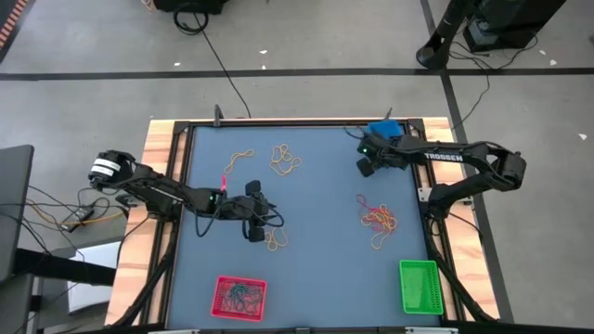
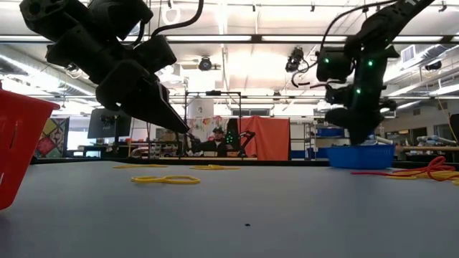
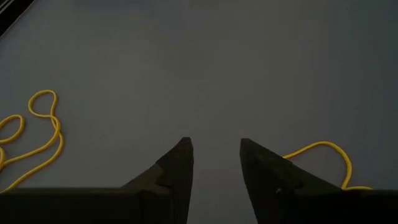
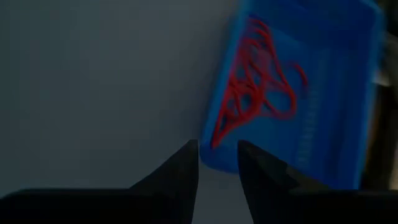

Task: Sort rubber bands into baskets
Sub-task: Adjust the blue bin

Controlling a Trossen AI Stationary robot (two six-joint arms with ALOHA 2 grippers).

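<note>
My left gripper [image 3: 214,149] hangs open over bare mat near the table's middle [image 1: 256,234]. Yellow rubber bands [image 3: 37,134] lie flat on either side of it, and nothing sits between its fingers. My right gripper [image 4: 217,152] is open and holds nothing. It hovers at the far right [image 1: 365,169], just beside the blue basket [image 4: 323,93], which holds a tangle of red rubber bands [image 4: 258,81]. The red basket [image 1: 239,297] and the green basket [image 1: 419,285] stand on the mat by the near edge.
Loose yellow bands lie at the far middle [image 1: 286,160] and far left [image 1: 243,156]. A mixed red and yellow heap [image 1: 379,218] lies at the right. The red basket holds a tangle of bands. A raised frame [image 1: 278,121] borders the mat.
</note>
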